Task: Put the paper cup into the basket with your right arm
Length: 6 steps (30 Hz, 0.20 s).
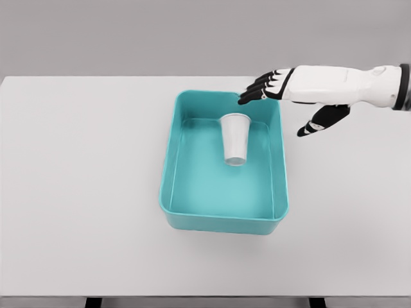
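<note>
the teal basket [221, 221] sits on the white table [77, 192], a little right of the middle, and the paper cup [235, 138] is inside it, toward the far end. the cup is white and tapered, and it lies tipped over on the basket floor, its wide mouth toward the far wall and its narrower base pointing our way. nothing else shows in the basket. over the far right corner hangs the right hand [289, 93], its arm coming in from the right edge, black fingers [257, 90] stretched out and loose over the rim, thumb dropped low on the near side, gripping nothing and clear of the cup. the forearm is cut off at the picture's right edge. the table's front legs show only as dark stubs at the bottom edge.
</note>
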### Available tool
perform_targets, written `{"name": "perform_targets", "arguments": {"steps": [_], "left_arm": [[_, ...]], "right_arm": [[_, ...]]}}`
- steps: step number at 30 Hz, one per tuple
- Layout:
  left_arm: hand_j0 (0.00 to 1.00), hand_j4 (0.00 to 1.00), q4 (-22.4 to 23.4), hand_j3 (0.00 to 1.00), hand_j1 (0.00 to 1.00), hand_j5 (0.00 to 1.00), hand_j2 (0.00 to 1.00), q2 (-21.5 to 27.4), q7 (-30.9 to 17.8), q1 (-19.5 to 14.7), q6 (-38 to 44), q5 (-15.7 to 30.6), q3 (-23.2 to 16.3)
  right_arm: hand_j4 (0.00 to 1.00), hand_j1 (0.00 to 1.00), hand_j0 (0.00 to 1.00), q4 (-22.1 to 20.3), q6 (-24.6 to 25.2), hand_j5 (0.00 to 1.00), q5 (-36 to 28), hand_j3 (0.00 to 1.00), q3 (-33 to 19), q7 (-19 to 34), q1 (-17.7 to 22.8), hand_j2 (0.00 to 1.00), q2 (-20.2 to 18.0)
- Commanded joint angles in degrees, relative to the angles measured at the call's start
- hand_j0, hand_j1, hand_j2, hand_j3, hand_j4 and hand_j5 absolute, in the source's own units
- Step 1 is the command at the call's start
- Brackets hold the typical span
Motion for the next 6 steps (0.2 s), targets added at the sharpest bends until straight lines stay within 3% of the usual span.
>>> {"name": "perform_targets", "arguments": {"steps": [1,6], "left_arm": [[1.00,1.00,0.0,1.00,1.00,1.00,1.00,0.0,0.0,0.0,0.0,0.0,0.0],[1.00,1.00,-0.8,1.00,1.00,1.00,1.00,0.0,0.0,-0.4,-0.2,0.1,0.4]], "right_arm": [[1.00,1.00,1.00,-0.1,-2.2,1.00,-0.4,1.00,-0.2,0.0,0.2,1.00,-2.3],[1.00,1.00,1.00,-0.1,-3.2,1.00,-0.4,1.00,-0.3,0.0,1.5,1.00,-3.5]]}}
